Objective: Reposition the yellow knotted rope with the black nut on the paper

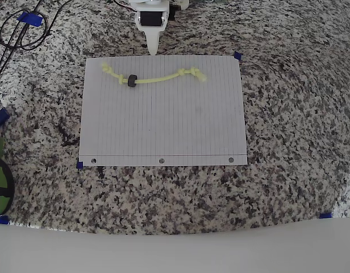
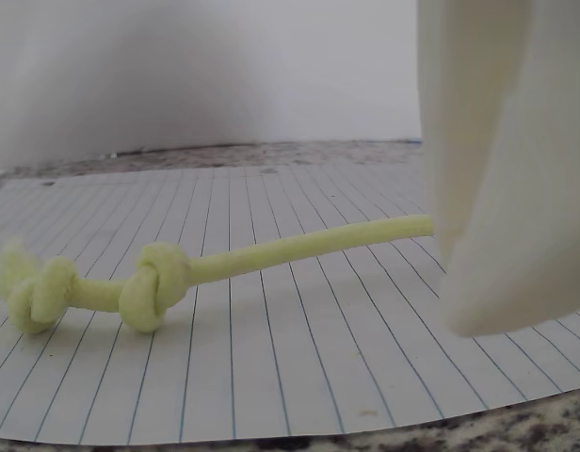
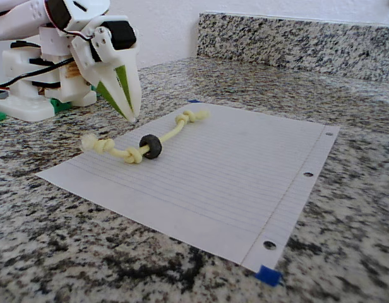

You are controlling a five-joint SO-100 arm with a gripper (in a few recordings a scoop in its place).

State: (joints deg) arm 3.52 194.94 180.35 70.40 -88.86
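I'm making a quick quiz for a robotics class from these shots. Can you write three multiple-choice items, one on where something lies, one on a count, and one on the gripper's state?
1. Where does the rope lie on the paper in the overhead view?
A. near the top edge
B. in the middle
C. along the punched holes

2. How many holes are punched in the paper?
A. two
B. three
C. five

3. What is the gripper doing?
A. holding the rope
B. holding the black nut
C. holding nothing, tip beside the paper's edge

Answers: 1 A, the rope lies just below the top edge. 2 B, three holes line the bottom edge. 3 C, its fingers are together with nothing between them.
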